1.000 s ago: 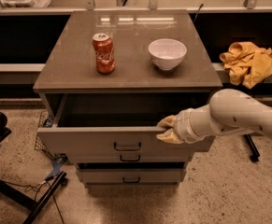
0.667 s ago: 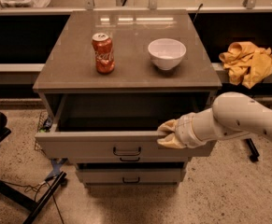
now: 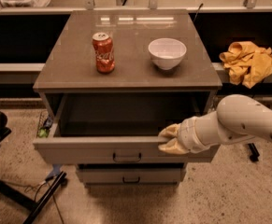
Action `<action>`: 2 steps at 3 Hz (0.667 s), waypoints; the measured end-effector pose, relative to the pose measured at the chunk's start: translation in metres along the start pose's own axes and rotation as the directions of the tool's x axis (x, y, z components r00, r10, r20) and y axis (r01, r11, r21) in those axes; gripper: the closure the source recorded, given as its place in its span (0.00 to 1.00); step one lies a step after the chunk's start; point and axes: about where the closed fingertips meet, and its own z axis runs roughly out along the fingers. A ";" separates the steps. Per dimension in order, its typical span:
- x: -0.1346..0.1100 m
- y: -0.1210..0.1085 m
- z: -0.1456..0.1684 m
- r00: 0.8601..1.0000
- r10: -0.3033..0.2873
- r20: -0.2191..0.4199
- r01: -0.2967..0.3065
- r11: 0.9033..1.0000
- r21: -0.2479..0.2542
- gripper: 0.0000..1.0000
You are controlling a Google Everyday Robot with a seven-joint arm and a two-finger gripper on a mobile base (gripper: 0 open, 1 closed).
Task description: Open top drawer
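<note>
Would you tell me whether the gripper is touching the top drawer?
Touching: the camera view shows the gripper clamped on the top drawer front rim, right of its handle.

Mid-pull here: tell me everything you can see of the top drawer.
The top drawer is pulled well out of the cabinet and sits level. Its grey-beige front is plain, with a small dark bar handle centred on it. The box looks deep, grey and smooth, and nothing shows in the part in view. It overhangs the narrower drawer below. The gripper is at the front's top edge, right of the handle, touching it.
</note>
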 end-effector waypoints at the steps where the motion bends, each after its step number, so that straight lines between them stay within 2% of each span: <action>1: -0.003 -0.001 -0.003 1.000 0.000 0.000 0.000 1.000 0.000 1.00; 2: 0.001 0.026 -0.009 1.000 0.002 0.009 -0.002 0.999 -0.045 1.00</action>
